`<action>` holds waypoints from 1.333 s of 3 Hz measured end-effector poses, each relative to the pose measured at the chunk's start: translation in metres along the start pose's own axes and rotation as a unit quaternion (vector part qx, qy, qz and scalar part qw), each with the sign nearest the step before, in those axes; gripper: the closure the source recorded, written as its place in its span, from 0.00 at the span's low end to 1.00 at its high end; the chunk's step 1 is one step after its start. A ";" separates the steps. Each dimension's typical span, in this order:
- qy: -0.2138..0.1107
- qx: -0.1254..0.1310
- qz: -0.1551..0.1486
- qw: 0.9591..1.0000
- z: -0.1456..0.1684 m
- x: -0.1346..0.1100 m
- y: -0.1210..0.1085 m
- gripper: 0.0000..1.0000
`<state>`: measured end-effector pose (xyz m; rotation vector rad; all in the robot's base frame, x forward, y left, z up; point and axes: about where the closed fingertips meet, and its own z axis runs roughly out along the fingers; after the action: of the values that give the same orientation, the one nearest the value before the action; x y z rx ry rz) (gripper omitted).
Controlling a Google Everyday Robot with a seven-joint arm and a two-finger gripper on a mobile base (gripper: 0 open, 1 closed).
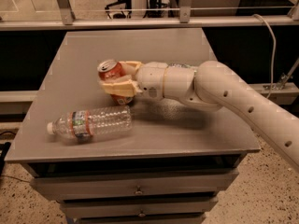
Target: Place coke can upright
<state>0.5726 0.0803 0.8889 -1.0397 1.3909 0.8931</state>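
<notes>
The coke can (pixel 110 72), red-orange with a silver top and pull tab, stands nearly upright, tilted slightly left, with its base on or just above the grey table top (pixel 187 45). My gripper (pixel 117 80) is shut on the coke can, its cream fingers (pixel 117 87) wrapped around the can's body from the right. The white arm reaches in from the lower right.
A clear plastic bottle (pixel 91 123) with a white cap lies on its side on the table, just in front of and left of the can. The table has drawers below. A metal rail and a cable run behind the table.
</notes>
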 end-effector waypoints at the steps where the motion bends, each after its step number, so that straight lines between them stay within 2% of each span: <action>1: 0.000 -0.001 0.011 1.000 -0.005 0.005 0.002 0.75; 2: 0.000 -0.001 0.011 1.000 -0.006 0.002 0.002 0.44; 3: 0.000 -0.001 0.011 1.000 -0.006 0.002 0.002 0.22; 4: 0.023 0.026 0.030 0.999 -0.042 0.014 0.009 0.00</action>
<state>0.5505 0.0422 0.8784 -0.9891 1.4841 0.8767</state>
